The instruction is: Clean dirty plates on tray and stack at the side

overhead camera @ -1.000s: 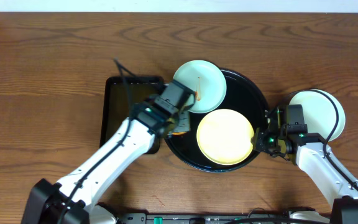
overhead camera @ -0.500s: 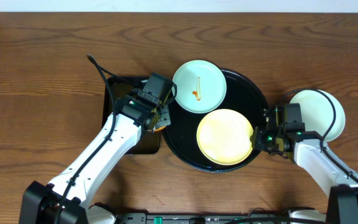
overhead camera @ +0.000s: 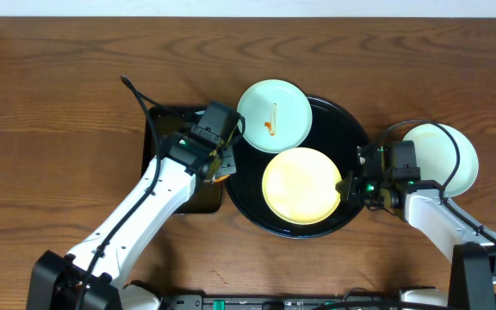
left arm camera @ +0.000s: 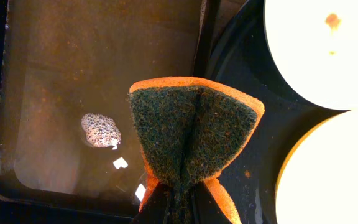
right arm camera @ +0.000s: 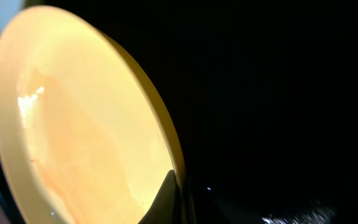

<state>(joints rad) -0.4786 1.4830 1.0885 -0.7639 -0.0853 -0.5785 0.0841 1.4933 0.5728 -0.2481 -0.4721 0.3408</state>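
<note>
The round black tray (overhead camera: 360, 142) holds a pale yellow plate (overhead camera: 298, 185) and a pale aqua plate (overhead camera: 274, 116) with an orange sauce smear, which overlaps the tray's far left rim. A second aqua plate (overhead camera: 442, 159) lies on the table to the right. My left gripper (overhead camera: 225, 168) is shut on an orange sponge with a dark green face (left arm camera: 191, 134), over the tray's left edge. My right gripper (overhead camera: 348, 185) is shut on the yellow plate's right rim (right arm camera: 86, 124), which looks tilted in the right wrist view.
A rectangular dark tray (overhead camera: 166, 146) with soapy water (left arm camera: 98, 93) sits left of the round tray, under my left arm. Brown wooden table (overhead camera: 58, 86) surrounds everything. The right arm's cable loops over the right aqua plate.
My left gripper pulled the sponge back left off the smeared aqua plate to the tray's left edge. The yellow plate shifted left in my right gripper's hold.
</note>
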